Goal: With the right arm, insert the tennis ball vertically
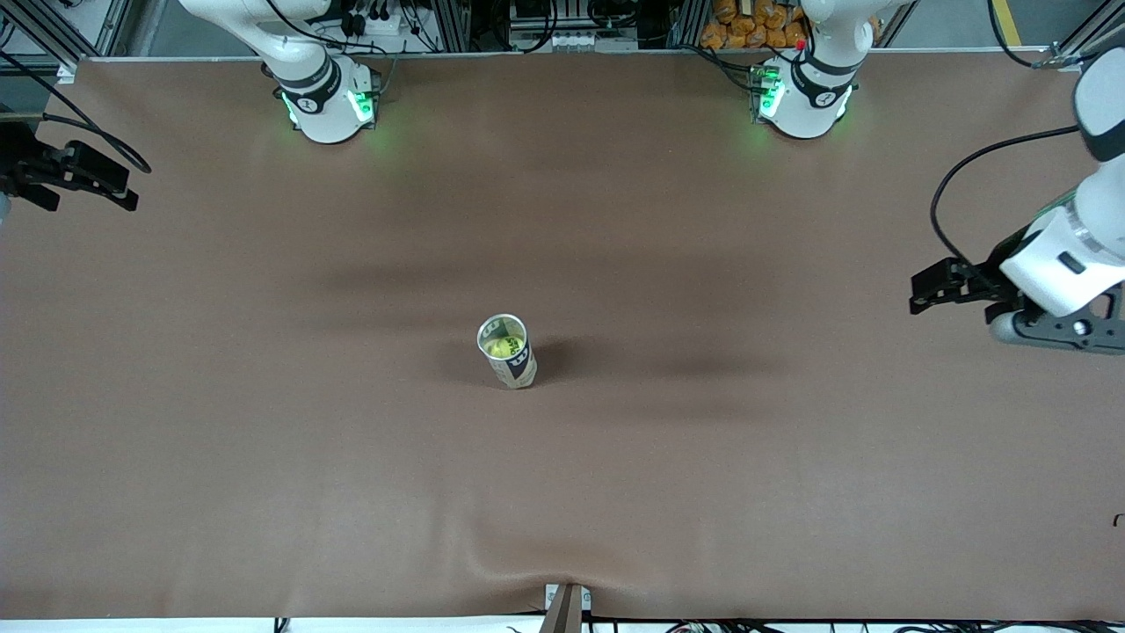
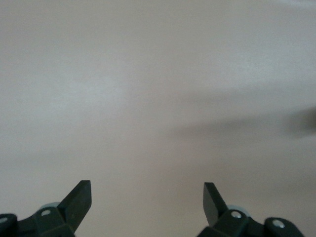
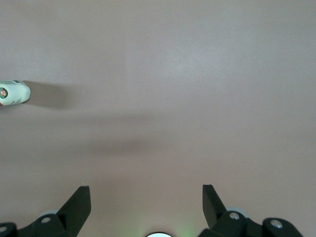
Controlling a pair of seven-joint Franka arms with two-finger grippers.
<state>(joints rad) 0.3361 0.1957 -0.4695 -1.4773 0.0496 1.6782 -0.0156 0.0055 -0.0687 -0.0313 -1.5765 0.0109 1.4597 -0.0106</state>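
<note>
Tennis ball [image 1: 504,346] sits inside upright can [image 1: 508,353] mid-counter [image 1: 264,440], well apart from both released tools: right [image 3: 146,197] and left [image 2: 147,193], each hanging over bare counter.

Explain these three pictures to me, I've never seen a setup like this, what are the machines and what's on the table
These show two robot arms bolted along one edge of a brown table. The big picture looks down from a high camera facing them. The other two come from small cameras on each arm's wrist, looking past its two black fingers.

Mid-table stands an open can, upright, with a yellow tennis ball already inside.

The left gripper is open and holds nothing, moving over the left arm's end of the table. The right gripper is also open and empty, over the right arm's end; its camera catches the can at the picture's edge.
</note>
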